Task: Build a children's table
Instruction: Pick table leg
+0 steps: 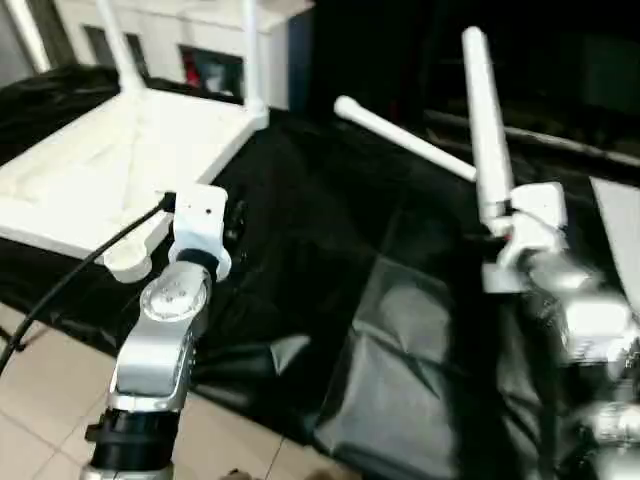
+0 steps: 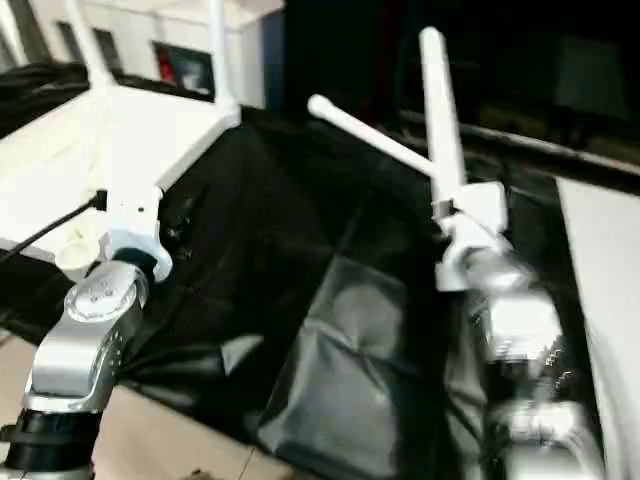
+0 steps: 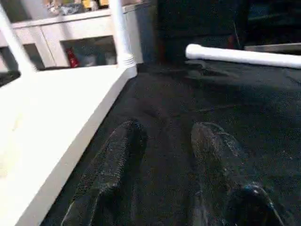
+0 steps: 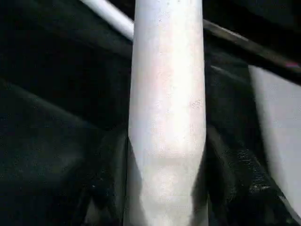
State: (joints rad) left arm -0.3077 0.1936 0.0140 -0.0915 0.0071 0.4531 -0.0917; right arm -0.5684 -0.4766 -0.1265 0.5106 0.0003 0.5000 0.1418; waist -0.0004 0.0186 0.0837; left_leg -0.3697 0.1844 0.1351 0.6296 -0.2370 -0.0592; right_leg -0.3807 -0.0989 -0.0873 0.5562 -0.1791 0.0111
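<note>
Surface: black cloth covers the work area I'm steering over, with beige floor tiles at the near left edge.
Background: I see a white cabinet behind the far left corner.
Tabletop: lies underside up on the cloth at my left, two legs already standing upright in its far corner sockets.
Loose leg: lies on the cloth beyond the middle, well apart from the tabletop.
Held leg: stands nearly upright, tilted slightly, at my right.
Right gripper: its black fingers are clamped on either side of the held leg's lower end.
Left gripper: fingers spread with nothing between them, hovering over bare cloth just beside the tabletop's right edge.
</note>
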